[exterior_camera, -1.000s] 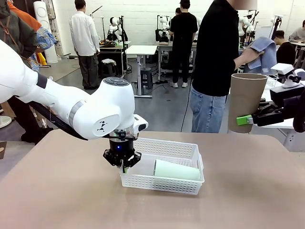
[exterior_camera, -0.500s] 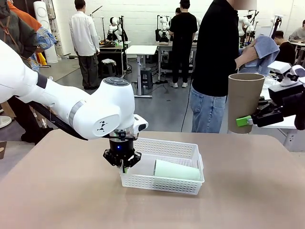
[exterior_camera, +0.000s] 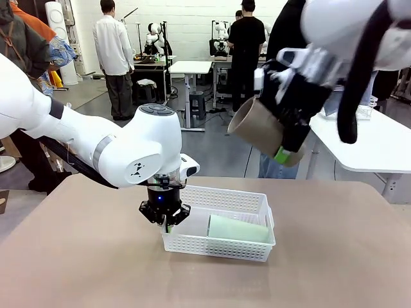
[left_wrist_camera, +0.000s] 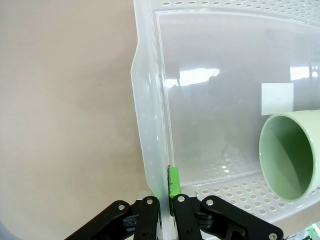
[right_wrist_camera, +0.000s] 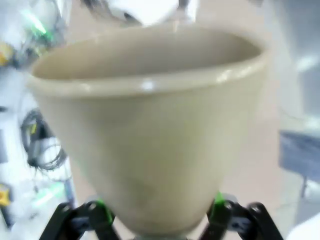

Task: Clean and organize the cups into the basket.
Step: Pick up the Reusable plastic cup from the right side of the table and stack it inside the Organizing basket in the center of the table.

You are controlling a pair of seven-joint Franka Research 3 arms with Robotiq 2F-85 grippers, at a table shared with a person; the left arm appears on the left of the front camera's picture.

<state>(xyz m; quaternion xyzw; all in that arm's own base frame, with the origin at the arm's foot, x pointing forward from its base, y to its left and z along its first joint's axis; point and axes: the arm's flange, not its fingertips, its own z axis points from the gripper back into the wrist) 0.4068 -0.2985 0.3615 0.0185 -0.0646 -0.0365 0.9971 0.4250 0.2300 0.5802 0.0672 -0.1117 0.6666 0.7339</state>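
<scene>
Brown table [exterior_camera: 77, 256] up front. Far behind it: person in white shirt [exterior_camera: 114, 51], person in black [exterior_camera: 247, 45], small white table [exterior_camera: 189, 66] between them, stool [exterior_camera: 197, 102] beside that. Another white table [exterior_camera: 379, 144] just past the brown table's far right corner.

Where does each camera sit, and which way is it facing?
Front: fixed at the robot's side of the table, facing across it; left end effector pinches the basket wall, right end effector holds the brown cup high.
Left wrist: looks down along its fingers at the basket wall and the mint cup.
Right wrist: looks along its fingers at the brown cup.
Shared: front and left wrist both show the basket and mint cup.
</scene>
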